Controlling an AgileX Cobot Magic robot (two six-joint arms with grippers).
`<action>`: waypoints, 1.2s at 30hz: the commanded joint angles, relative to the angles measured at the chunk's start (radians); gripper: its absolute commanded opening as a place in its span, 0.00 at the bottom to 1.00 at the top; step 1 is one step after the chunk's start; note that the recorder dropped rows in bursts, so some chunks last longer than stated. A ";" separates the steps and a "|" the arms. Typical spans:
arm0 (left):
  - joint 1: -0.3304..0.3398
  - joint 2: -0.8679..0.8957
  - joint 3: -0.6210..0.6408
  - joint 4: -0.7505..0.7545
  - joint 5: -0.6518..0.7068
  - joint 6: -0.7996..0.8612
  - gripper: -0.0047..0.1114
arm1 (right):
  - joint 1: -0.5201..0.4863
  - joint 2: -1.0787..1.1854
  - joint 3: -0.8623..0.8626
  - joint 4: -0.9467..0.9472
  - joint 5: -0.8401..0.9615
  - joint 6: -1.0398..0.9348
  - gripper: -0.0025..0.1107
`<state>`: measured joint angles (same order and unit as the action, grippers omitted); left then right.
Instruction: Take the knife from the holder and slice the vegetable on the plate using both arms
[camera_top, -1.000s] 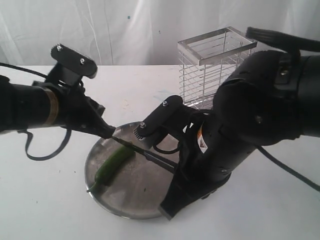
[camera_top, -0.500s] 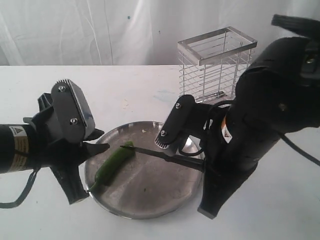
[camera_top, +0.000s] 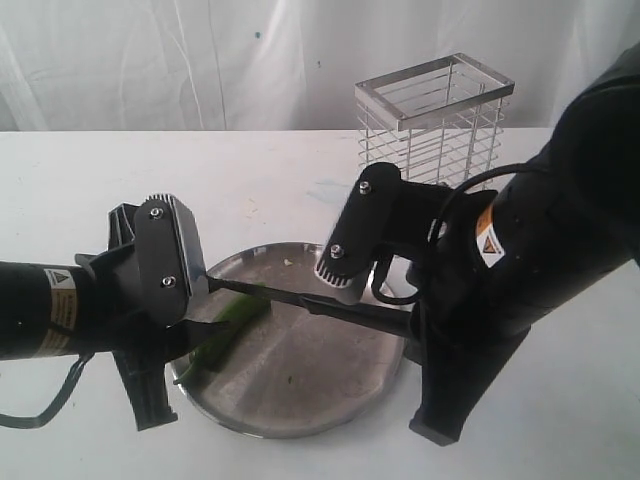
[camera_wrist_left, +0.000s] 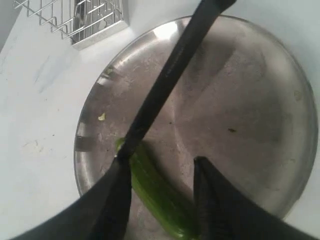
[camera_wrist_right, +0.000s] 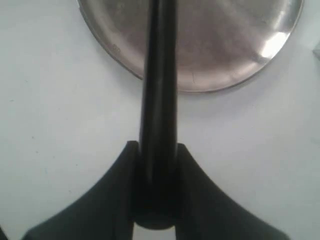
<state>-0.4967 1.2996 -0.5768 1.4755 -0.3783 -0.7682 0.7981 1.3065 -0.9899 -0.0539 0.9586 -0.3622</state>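
While the left claw (camera_wrist_left: 159, 167) stands partly open, the green pepper (camera_wrist_left: 152, 190) lies in the gap between its two fingers, closer to one of them, on the plate (camera_wrist_left: 82, 150). Its long axis runs slantwise through the gap. Just beyond the fingertips, the knife (camera_wrist_left: 165, 85) crosses the pepper's cut end. The right claw (camera_wrist_right: 157, 170) clamps the knife's handle, outside the plate's rim. I judge that the left claw, being nearer, should close on the pepper first.
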 joint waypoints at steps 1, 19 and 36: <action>-0.003 -0.003 0.005 -0.033 -0.003 0.046 0.43 | -0.007 -0.007 0.002 0.026 0.016 -0.032 0.02; -0.003 -0.020 -0.039 -0.066 -0.043 0.010 0.43 | -0.007 -0.007 0.002 -0.036 0.022 0.030 0.02; -0.005 0.067 -0.043 0.036 -0.108 0.014 0.43 | -0.007 -0.007 0.002 -0.035 -0.012 0.003 0.02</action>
<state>-0.4967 1.3595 -0.6141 1.5001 -0.4847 -0.7645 0.7964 1.3065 -0.9892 -0.0835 0.9594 -0.3476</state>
